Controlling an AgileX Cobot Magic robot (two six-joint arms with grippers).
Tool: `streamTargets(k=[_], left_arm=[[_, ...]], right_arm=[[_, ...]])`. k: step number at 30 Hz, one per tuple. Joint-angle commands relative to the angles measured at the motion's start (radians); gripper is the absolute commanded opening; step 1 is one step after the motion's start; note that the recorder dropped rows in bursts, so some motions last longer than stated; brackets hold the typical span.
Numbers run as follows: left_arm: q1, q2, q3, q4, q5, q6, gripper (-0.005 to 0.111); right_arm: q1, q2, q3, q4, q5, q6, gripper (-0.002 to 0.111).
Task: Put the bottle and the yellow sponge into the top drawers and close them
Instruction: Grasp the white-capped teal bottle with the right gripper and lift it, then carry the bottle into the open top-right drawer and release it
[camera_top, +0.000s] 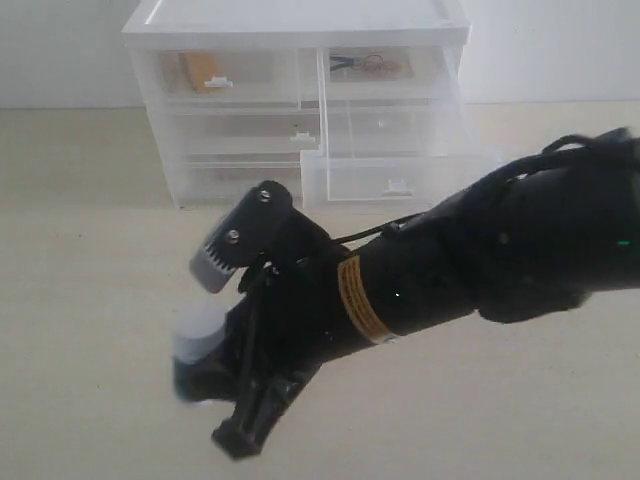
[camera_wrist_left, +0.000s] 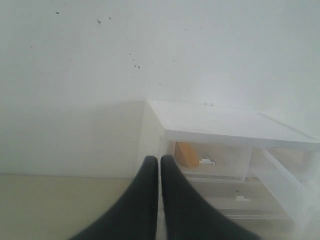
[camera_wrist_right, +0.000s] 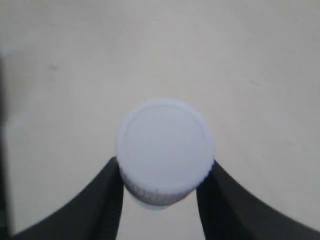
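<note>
The bottle, white cap up, stands between the fingers of my right gripper, which is shut on its sides low over the table at the front left. The yellow sponge lies inside the left top drawer, which looks pushed in; the left wrist view also shows the sponge behind that drawer's white tab handle. The right top drawer is pulled out and holds a dark thin object. My left gripper is shut on nothing, up in front of the cabinet.
The white drawer cabinet stands at the back against a white wall. Its top right drawer is pulled out toward the front. My right arm stretches across the beige table from the right.
</note>
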Motion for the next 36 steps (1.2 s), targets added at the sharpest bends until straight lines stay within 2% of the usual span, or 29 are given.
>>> streamTargets(k=[1, 4, 6, 8, 10, 15, 18, 23, 27, 34, 36], left_arm=[[0.004, -0.006, 0.005, -0.004, -0.004, 0.006, 0.004], [0.004, -0.006, 0.005, -0.004, -0.004, 0.006, 0.004], [0.004, -0.006, 0.005, -0.004, -0.004, 0.006, 0.004], [0.004, -0.006, 0.005, -0.004, -0.006, 0.006, 0.004], [0.004, -0.006, 0.005, -0.004, -0.011, 0.006, 0.004], [0.004, -0.006, 0.005, -0.004, -0.011, 0.009, 0.004], [0.004, -0.006, 0.005, -0.004, -0.011, 0.009, 0.004], [0.004, -0.006, 0.005, -0.004, -0.011, 0.009, 0.004], [0.004, -0.006, 0.005, -0.004, -0.011, 0.009, 0.004], [0.004, -0.006, 0.005, -0.004, -0.011, 0.009, 0.004], [0.004, -0.006, 0.005, -0.004, -0.011, 0.009, 0.004]], right_arm=[[0.078, -0.297, 0.019, -0.302, 0.071, 0.303, 0.004], [0.086, -0.471, 0.023, -0.302, 0.344, 0.169, 0.004], [0.086, -0.536, 0.013, -0.302, 0.557, -0.002, 0.004], [0.086, -0.539, 0.0, -0.302, 0.814, -0.151, 0.004], [0.07, -0.492, -0.023, -0.302, 0.993, -0.324, 0.004], [0.053, -0.302, -0.08, -0.302, 1.048, -0.566, 0.004], [0.053, -0.192, -0.105, -0.302, 1.182, -0.676, 0.004], [0.053, -0.079, -0.106, -0.302, 1.358, -0.699, 0.004], [0.053, -0.067, -0.106, -0.302, 1.297, -0.699, 0.004], [0.053, -0.067, -0.109, -0.302, 1.338, -0.695, 0.004], [0.053, -0.065, -0.118, -0.302, 1.328, -0.683, 0.009]])
